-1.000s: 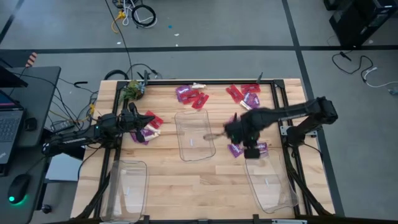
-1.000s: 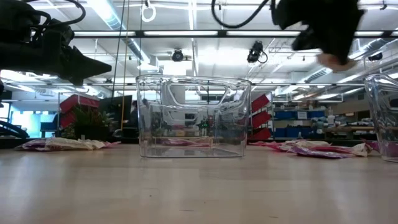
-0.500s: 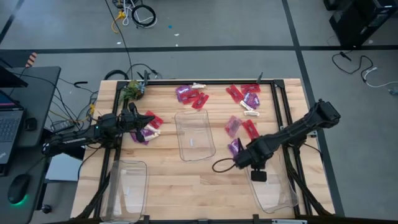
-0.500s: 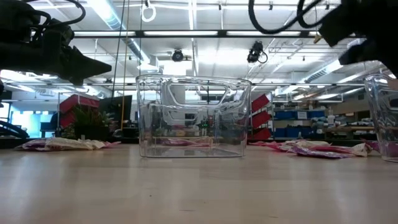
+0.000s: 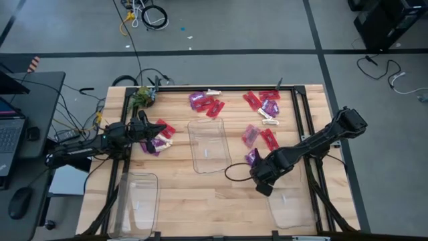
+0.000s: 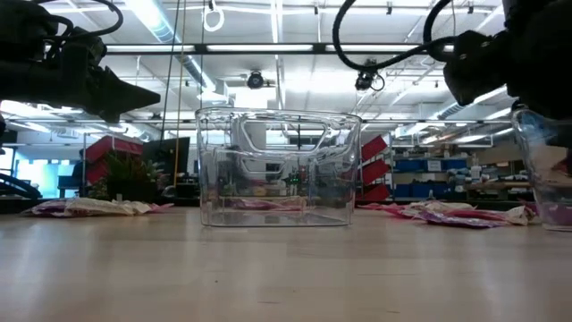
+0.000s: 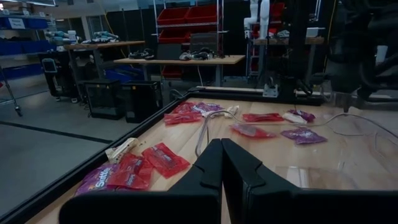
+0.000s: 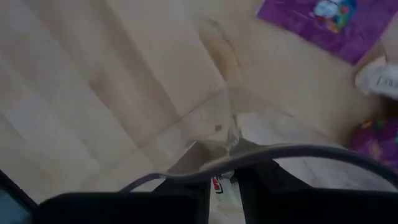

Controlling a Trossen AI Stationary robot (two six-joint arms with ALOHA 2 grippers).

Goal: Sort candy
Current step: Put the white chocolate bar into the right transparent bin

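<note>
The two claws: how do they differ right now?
The left claw hangs by the candy pile at the table's left, while the right claw is over a corner of the right clear bin. The left claw is shut and empty, but the right claw pinches a whitish candy. Both are dark, two-fingered and raised off the table.
</note>
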